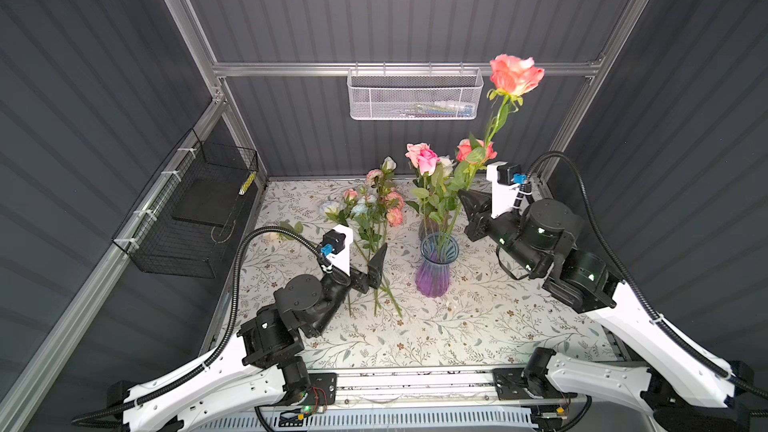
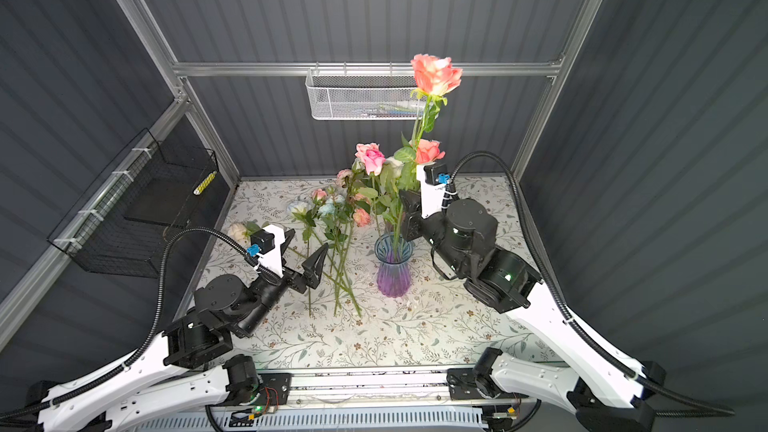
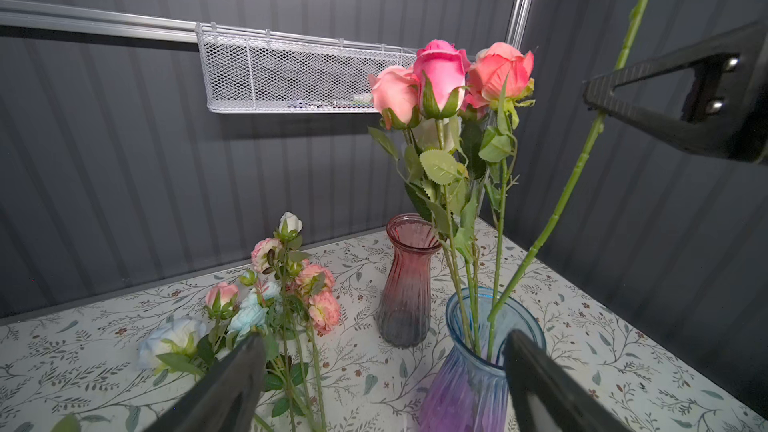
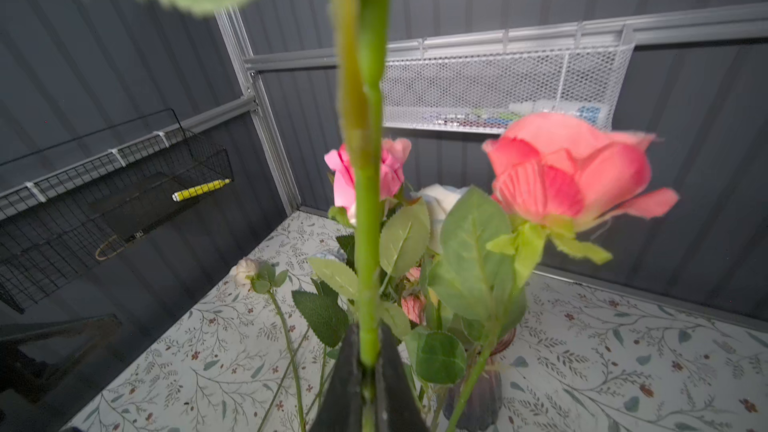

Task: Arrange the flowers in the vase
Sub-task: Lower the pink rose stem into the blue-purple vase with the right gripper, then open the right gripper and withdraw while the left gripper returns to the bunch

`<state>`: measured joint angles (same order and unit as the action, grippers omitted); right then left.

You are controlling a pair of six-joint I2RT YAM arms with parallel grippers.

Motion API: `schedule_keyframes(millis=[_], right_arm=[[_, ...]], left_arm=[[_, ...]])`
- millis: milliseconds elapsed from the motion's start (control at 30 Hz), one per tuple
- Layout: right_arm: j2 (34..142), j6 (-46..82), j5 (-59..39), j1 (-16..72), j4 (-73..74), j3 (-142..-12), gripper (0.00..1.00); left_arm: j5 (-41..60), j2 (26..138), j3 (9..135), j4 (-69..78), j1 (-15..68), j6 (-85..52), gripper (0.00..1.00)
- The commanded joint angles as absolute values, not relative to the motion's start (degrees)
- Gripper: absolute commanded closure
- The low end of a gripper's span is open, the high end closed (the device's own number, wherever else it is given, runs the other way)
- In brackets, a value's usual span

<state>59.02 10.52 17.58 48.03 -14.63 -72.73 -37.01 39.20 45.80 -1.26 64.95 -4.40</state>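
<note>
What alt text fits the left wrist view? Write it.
A blue-purple ribbed glass vase holds pink and coral roses; fingers of the right gripper pinch a long green stem reaching into it. A red glass vase stands behind, loose flowers lie on the floral table, and the left gripper is open.

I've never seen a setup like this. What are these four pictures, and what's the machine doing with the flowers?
It is a robot with two arms, each ending in a two-fingered gripper. Two pictures look down from above; two come from cameras on the wrists. On the table stand a blue-purple vase holding roses and a red vase; loose flowers lie beside them. The right gripper is shut on the stem of a tall coral rose standing in the blue-purple vase. The left gripper is open and empty.
</note>
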Motion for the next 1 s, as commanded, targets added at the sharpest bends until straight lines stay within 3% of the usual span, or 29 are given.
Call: schedule_keyframes(millis=[0, 233, 500, 967], right_arm=[[59.24, 13.85, 17.77, 47.81, -13.55, -69.97, 0.95], [59.37, 18.62, 16.7, 47.81, -12.36, -63.44, 0.91], [58.76, 20.39, 17.01, 47.81, -12.3, -60.22, 0.77], [51.73, 22.75, 16.84, 48.32, -15.34, -57.33, 0.74]], left_arm=[[-38.93, 38.62, 44.83, -2.54, 65.13, -6.05, 0.09], [-39.38, 39.81, 44.86, -2.91, 65.13, -6.15, 0.09], [-39.9, 40.59, 44.9, -3.25, 65.13, -6.53, 0.07], [-43.63, 43.65, 43.73, -2.57, 65.13, -6.58, 0.02]])
